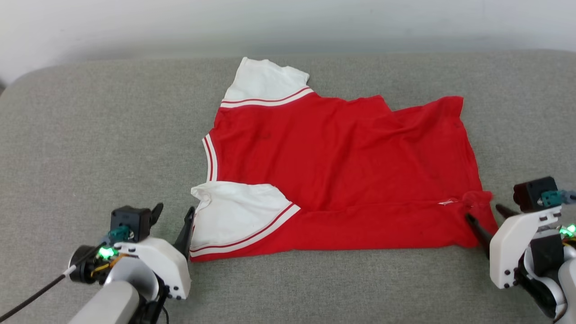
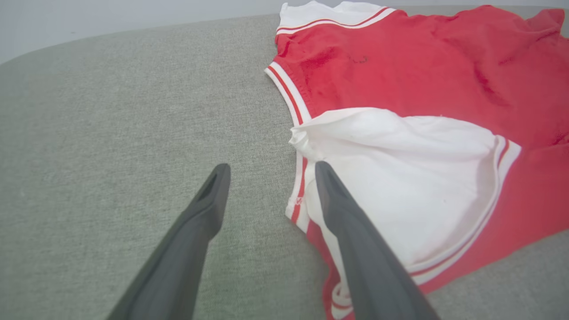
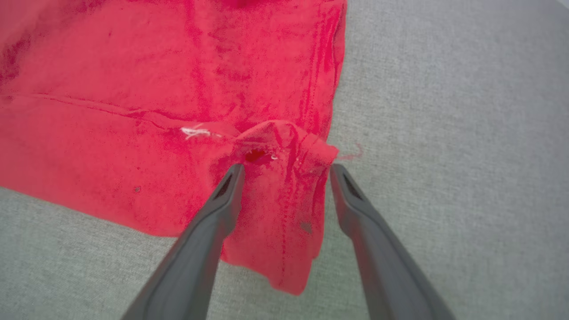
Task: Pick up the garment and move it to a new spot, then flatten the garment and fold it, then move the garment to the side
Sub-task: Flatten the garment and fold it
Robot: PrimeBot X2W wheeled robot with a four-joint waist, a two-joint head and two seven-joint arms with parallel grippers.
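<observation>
Head view: red jersey point(image 1: 342, 171) looks part-folded, both jaws apart, nothing held.
At 8 o'clock left gripper point(image 1: 174, 210), at 4 right gripper point(image 1: 483, 212); suggest pinching both ends level, lifting evenly.

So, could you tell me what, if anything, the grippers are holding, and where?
Nothing is held: left gripper open beside the shirt, at its sleeve; right gripper open around its hem corner.
</observation>
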